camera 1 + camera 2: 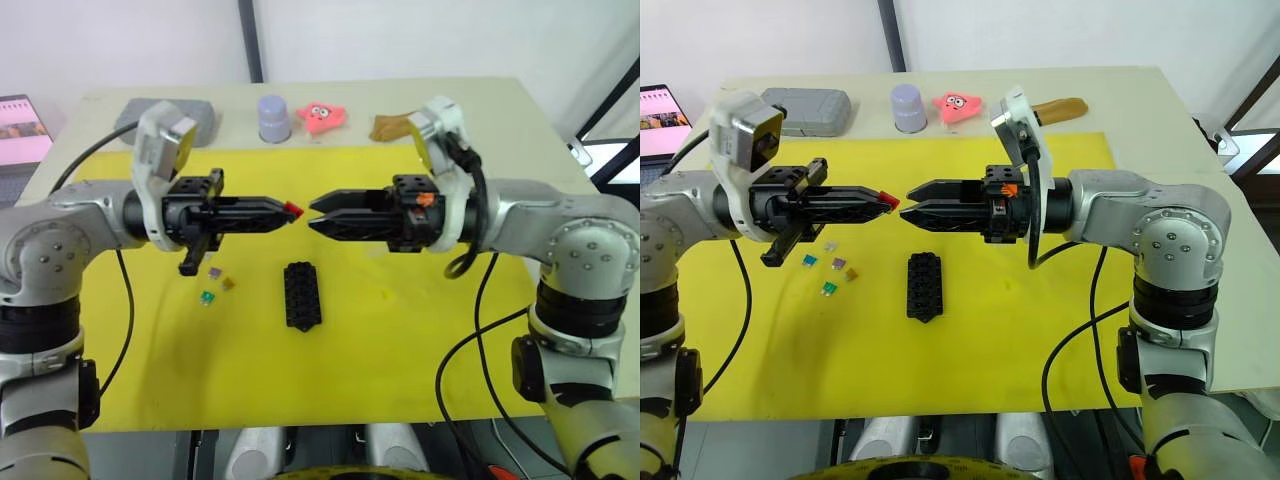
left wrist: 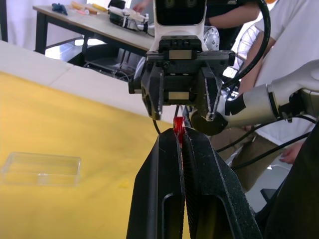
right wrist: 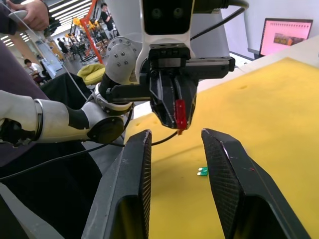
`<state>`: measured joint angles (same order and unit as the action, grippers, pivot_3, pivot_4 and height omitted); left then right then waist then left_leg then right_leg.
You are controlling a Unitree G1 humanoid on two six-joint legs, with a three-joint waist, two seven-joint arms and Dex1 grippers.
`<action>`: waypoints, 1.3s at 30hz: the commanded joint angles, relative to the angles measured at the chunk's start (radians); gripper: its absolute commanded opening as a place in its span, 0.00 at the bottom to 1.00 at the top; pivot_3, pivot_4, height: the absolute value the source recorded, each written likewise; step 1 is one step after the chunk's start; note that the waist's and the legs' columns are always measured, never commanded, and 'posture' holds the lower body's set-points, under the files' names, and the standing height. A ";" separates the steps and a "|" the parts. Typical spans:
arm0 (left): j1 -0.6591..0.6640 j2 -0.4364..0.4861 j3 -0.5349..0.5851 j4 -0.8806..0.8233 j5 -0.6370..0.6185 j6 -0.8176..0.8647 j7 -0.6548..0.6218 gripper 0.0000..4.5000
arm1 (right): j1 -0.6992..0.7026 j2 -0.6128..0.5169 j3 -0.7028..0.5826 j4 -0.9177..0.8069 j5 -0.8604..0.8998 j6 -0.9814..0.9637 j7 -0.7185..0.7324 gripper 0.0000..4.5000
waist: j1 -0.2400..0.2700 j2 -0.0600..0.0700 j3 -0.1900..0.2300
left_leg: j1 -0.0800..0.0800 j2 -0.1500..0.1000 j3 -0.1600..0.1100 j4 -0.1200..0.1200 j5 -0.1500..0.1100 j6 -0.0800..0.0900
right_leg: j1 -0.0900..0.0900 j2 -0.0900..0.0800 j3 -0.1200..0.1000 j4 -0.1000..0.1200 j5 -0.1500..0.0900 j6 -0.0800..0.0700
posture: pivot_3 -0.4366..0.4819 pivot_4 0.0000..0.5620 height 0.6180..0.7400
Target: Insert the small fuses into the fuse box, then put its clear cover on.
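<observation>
Closest to you on the yellow mat [image 1: 400,350] is the fuse box [image 1: 302,295], lying flat near the mat's middle with its long axis running away from you. Whether any slot is filled is too small to tell.

Above it, your two grippers face each other tip to tip, both held level over the mat.
- Left gripper [image 1: 285,210]: clenched on a red fuse [image 1: 292,209]. The fuse sticks out past the fingertips; the left wrist view shows it pinched edge-on between the two closed fingers [image 2: 167,169].
- Right gripper [image 1: 318,213]: released, jaws spread, nothing in them. Its tips sit just beside the red fuse, not touching it. In the right wrist view the fuse sits framed in the gap between the open fingers [image 3: 137,169].

Loose fuses lie on the mat, left of the fuse box and apart from it: blue [image 1: 810,260], purple [image 1: 838,263], orange [image 1: 851,273], green [image 1: 828,289], plus a pale one [image 1: 830,245] that may be the clear-grey, hard to say.

Clear cover [image 2: 41,169] lies flat on the mat, seen from the left wrist, nothing on it.

Back of the table [image 1: 500,100], off the mat: grey case [image 1: 805,108] shut, lavender cup [image 1: 908,107] upside down, pink star toy [image 1: 958,107], brown object [image 1: 1060,108].
</observation>
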<state>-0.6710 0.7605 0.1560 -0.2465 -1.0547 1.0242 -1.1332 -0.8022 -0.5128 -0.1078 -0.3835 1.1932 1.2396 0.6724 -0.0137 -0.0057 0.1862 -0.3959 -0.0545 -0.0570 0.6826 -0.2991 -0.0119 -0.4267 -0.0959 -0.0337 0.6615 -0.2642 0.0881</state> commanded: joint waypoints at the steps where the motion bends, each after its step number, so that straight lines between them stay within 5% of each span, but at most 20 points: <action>1: -0.019 0.001 -0.001 -0.009 -0.001 -0.026 -0.013 0.00 | -0.016 -0.007 0.002 -0.009 0.034 -0.009 -0.001 0.37 | 0.000 0.000 0.000 | 0.000 0.000 0.000 0.000 0.000 0.000 | 0.000 0.000 0.000 0.000 0.000 0.000 | 0.48 0.27 0.92; 20: -0.012 -0.015 -0.018 -0.031 -0.012 -0.024 0.003 0.00 | -0.007 -0.023 0.027 -0.019 0.032 -0.038 0.012 0.37 | 0.000 0.000 0.000 | 0.000 0.000 0.000 0.000 0.000 0.000 | 0.000 0.000 0.000 0.000 0.000 0.000 | 0.48 0.27 0.92; 23: -0.010 -0.018 -0.016 -0.033 -0.015 -0.023 0.009 0.00 | -0.008 -0.025 0.029 -0.019 0.031 -0.042 0.012 0.20 | 0.000 0.000 0.000 | 0.000 0.000 0.000 0.000 0.000 0.001 | 0.000 0.000 0.000 0.000 0.000 0.000 | 0.48 0.27 0.92; 25: -0.008 -0.019 -0.015 -0.035 -0.016 -0.022 0.012 0.00 | -0.007 -0.027 0.031 -0.019 0.032 -0.043 0.013 0.00 | 0.000 0.000 0.000 | 0.000 0.000 0.000 0.000 0.000 0.001 | 0.000 0.000 0.000 0.000 0.000 0.000 | 0.48 0.27 0.92; 39: 0.001 -0.023 -0.022 -0.044 -0.017 -0.018 0.022 0.00 | -0.008 -0.045 0.035 -0.020 0.033 -0.047 0.021 0.00 | 0.000 0.000 0.000 | 0.000 0.000 0.000 0.000 0.000 0.001 | 0.000 0.000 0.000 0.000 0.000 0.000 | 0.48 0.27 0.92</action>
<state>-0.6664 0.7359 0.1359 -0.2643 -1.0606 1.0127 -1.1130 -0.7967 -0.5637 -0.0754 -0.3777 1.1995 1.2146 0.6749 -0.0133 -0.0058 0.1862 -0.3960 -0.0544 -0.0570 0.6827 -0.2994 -0.0113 -0.4267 -0.0957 -0.0337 0.6615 -0.2642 0.0882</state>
